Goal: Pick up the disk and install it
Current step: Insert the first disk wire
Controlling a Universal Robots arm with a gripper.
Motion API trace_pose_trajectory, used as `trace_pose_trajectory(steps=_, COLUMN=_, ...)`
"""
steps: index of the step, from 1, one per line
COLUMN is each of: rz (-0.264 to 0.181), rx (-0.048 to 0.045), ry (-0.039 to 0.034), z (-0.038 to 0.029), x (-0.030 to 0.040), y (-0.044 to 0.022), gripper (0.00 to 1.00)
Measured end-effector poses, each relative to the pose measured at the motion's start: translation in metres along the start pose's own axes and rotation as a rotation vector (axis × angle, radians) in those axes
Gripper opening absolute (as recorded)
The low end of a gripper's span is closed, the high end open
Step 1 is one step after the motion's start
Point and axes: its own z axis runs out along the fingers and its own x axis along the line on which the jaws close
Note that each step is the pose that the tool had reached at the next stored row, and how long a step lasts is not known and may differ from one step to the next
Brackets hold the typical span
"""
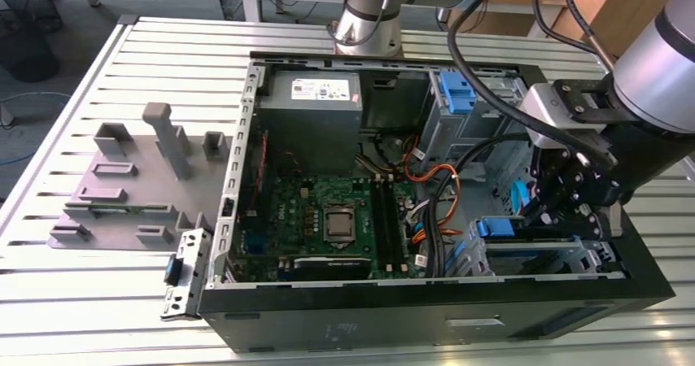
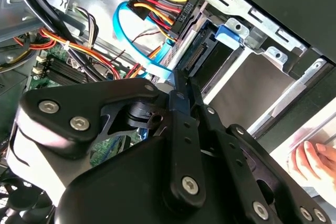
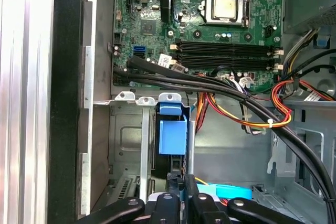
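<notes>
I am down inside the open case (image 1: 434,301), at the exterior view's right end of it, over the drive cage (image 3: 126,140). My fingers (image 2: 181,85) are pressed together with nothing between them, which both wrist views show (image 3: 181,179); in the exterior view they (image 1: 546,220) hang just beside the cage. The disk (image 3: 173,137) already sits on edge in a cage slot, its blue end facing me, and in the exterior view it (image 1: 497,228) shows as a blue block in that corner. In the second wrist view my fingertips point at the disk's connector edge (image 2: 199,53); I cannot tell whether they touch it. A black plug (image 2: 168,9) with yellow and red wires and a blue cable (image 2: 123,40) hang just beside that edge. Beyond the cage lies the green board (image 3: 210,30), with black cables (image 3: 210,85) running across between us. A person's hand (image 2: 315,161) rests outside the case. The case stands on a slatted desk (image 1: 109,73), beside a grey fixture (image 1: 130,179).
</notes>
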Motion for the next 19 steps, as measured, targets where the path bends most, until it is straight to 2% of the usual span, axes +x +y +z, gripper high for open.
trace_pose_trajectory(steps=6, rz=0.0, rx=0.0, ry=-0.0006, z=0.0004, x=0.0, y=0.0, gripper=0.16)
trace_pose_trajectory(steps=8, rz=0.0, rx=0.0001, ry=-0.0016, z=0.001, x=-0.0001, y=0.0, gripper=0.17)
trace_pose_trajectory(steps=9, rz=0.0, rx=0.0001, ry=-0.0014, z=0.0009, x=0.0, y=0.0, gripper=0.23)
trace_pose_trajectory(steps=13, rz=0.0, rx=0.0, ry=-0.0002, z=0.0003, x=0.0, y=0.0, gripper=0.23)
trace_pose_trajectory(steps=16, rz=0.0, rx=0.0, ry=-0.0003, z=-0.0026, x=-0.0002, y=0.0, gripper=0.23)
trace_pose_trajectory(steps=19, rz=0.0, rx=0.0, ry=-0.0002, z=-0.0086, x=-0.0004, y=0.0, gripper=0.23)
